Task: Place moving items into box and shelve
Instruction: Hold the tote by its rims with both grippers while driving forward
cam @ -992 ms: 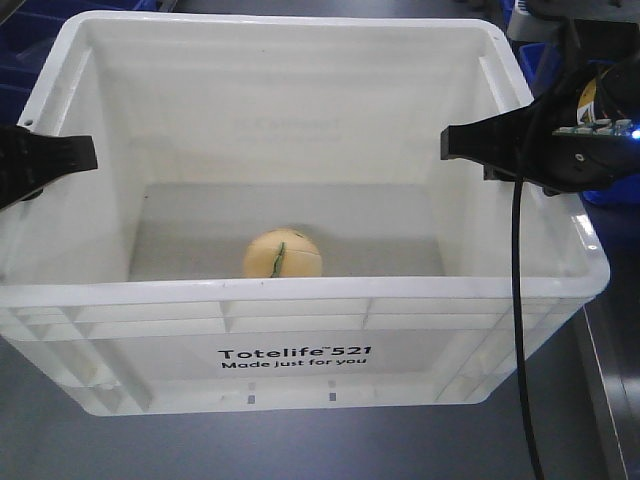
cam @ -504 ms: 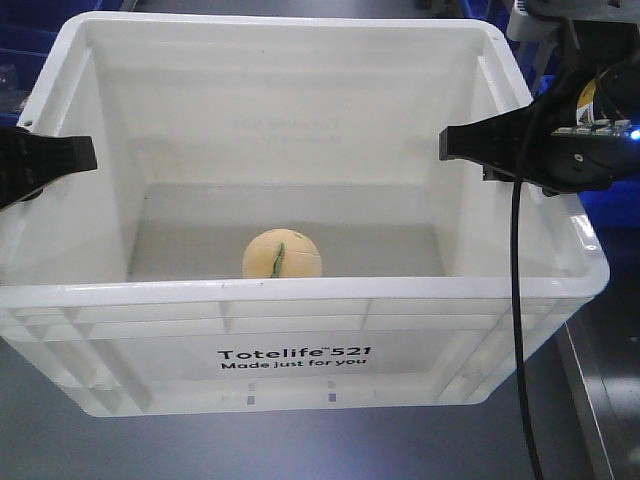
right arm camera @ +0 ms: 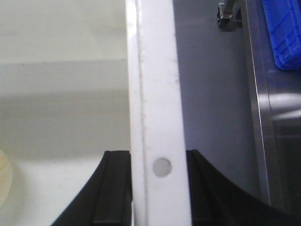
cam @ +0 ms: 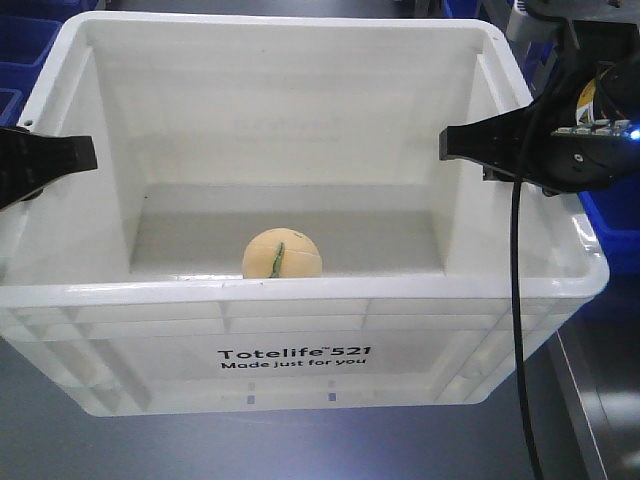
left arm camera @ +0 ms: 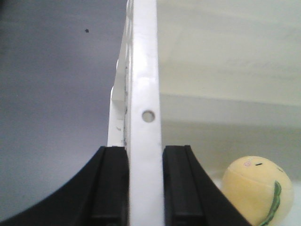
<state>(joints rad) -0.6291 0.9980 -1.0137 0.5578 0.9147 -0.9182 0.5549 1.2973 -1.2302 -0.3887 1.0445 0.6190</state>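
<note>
- While both arms are reaching in from the sides, a white plastic box (cam: 300, 292) is filling most of the front view, open at the top, with deep plain walls.
- Black lettering (cam: 295, 356) on its near wall is reading "Totelife 521, Made just for you".
- One yellow ball (cam: 282, 254) with a thin green stripe is lying on the box floor, near the front wall and slightly left of centre. It is touching neither side wall, and nothing else is showing inside the box.
- In the left wrist view the same ball is sitting low on the inner side of the wall, well apart from the black fingers (left arm camera: 110, 179).
- The left pincer (left arm camera: 145, 162) is clenching the rim of the box's left wall, with one finger pressing on the outside and one on the inside. A small round hole (left arm camera: 148, 115) is showing in the rim just beyond the grip.
- The right pincer (right arm camera: 157, 162) is grasping the rim of the right wall in the same way, one finger on each face, with a matching hole (right arm camera: 162, 167) sitting between the fingertips.
- A black cable (cam: 518, 330) is hanging down from the right arm, crossing in front of the box's right corner.
- A grey table (cam: 300, 445) is showing below the box; I cannot tell whether the box is resting on it.
- A blue bin (cam: 615, 215) is standing beyond the right wall, outside the box.
</note>
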